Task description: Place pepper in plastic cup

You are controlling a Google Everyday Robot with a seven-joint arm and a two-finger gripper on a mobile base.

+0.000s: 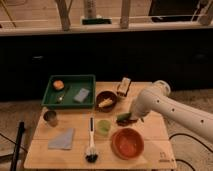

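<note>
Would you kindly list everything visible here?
table: one, wooden, centre
tray: one, green, rear left
round item: one, orange, in tray
sponge: one, grey-blue, in tray
dark bowl: one, brown, right of tray
box: one, tan, rear centre
metal cup: one, silver, left edge
cloth: one, grey-blue, front left
brush: one, dark-headed, front centre
plastic cup: one, pale green, centre
orange bowl: one, orange, front right
pepper: one, green, by gripper
arm: one, white, from right
gripper: one, colour unclear, at pepper

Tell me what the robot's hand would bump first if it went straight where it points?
Probably the table or the orange bowl: the hand sits low over the table, pointing down-left, with the pepper held at its tip. Depth is unclear.
</note>
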